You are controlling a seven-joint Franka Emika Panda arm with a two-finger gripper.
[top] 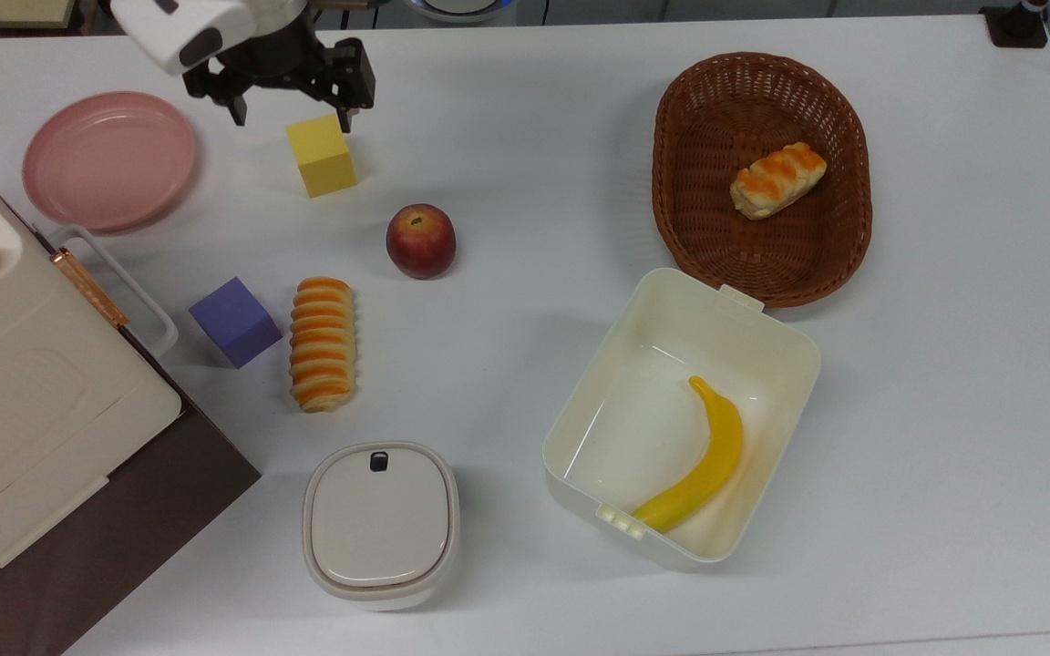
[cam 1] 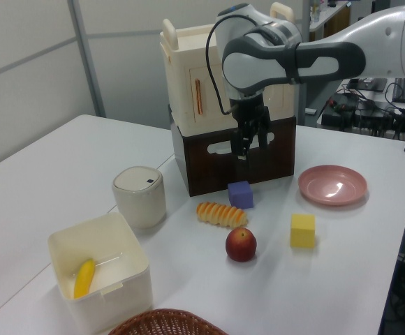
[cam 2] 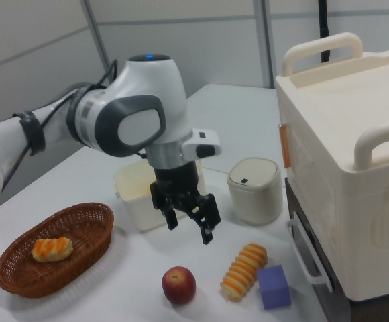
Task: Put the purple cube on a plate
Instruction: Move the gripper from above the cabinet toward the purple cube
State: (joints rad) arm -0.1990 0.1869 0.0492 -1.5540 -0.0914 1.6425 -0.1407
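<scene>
The purple cube (top: pixel 235 321) rests on the white table between the cream box's handle and a striped bread roll (top: pixel 323 343); it also shows in the left view (cam 1: pixel 241 195) and the right view (cam 2: pixel 273 286). The pink plate (top: pixel 109 159) lies bare at the top view's upper left, and at the left view's right (cam 1: pixel 332 185). My gripper (top: pixel 291 114) hangs open and holds nothing, raised off the table near the yellow cube (top: pixel 321 155), between plate and cube in the top view. It also appears in the left view (cam 1: pixel 248 148) and the right view (cam 2: pixel 189 230).
A red apple (top: pixel 420 240) sits mid-table. A tall cream box on a brown base (top: pixel 24 410) fills the top view's left edge. A lidded cream pot (top: pixel 380 523), an open tub with a banana (top: pixel 682 419) and a wicker basket with bread (top: pixel 762 178) stand further right.
</scene>
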